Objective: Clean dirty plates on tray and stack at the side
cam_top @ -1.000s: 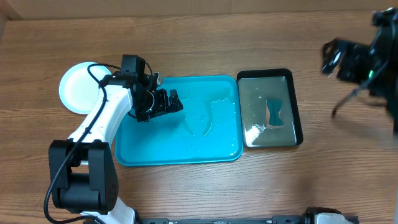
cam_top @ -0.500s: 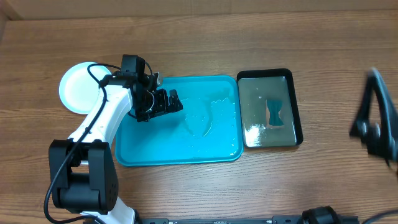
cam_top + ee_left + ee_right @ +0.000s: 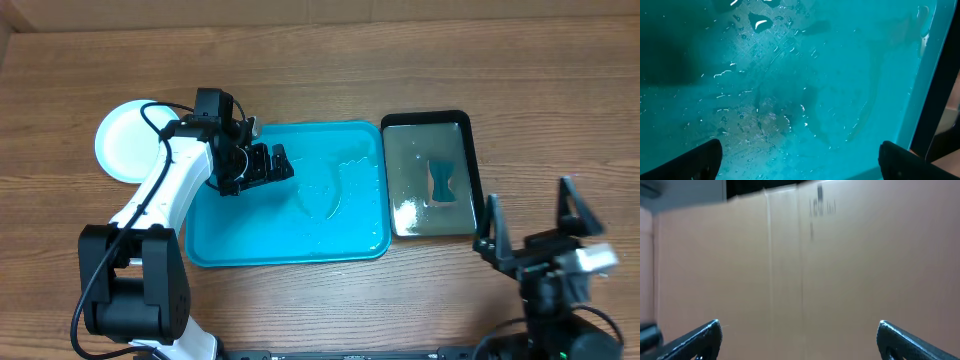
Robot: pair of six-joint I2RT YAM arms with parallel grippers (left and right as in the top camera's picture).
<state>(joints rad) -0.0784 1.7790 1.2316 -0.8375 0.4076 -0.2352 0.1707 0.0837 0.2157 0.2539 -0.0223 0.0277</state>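
The turquoise tray [image 3: 230, 240] lies mid-table, its surface [image 3: 805, 60] wet with droplets and a faint curved streak; I cannot tell whether a plate lies on it. A white plate [image 3: 125, 140] rests on the table left of the tray; any plates beneath it are hidden. My left gripper [image 3: 283, 165] hovers over the tray's left part, open and holding nothing, and its view [image 3: 801, 162] shows only wet tray between the fingers. My right gripper [image 3: 530, 215] is at the table's front right, open and empty, facing a blurred brown cardboard wall [image 3: 800, 255].
A black tray [image 3: 478, 170] holding water and a small blue sponge [image 3: 441, 180] stands right of the turquoise tray. A cardboard wall [image 3: 300, 10] runs along the table's far edge. The left arm [image 3: 165, 190] reaches in from the front left.
The right arm swung from the upper right down to the front right of the table. The left arm and gripper have not moved.
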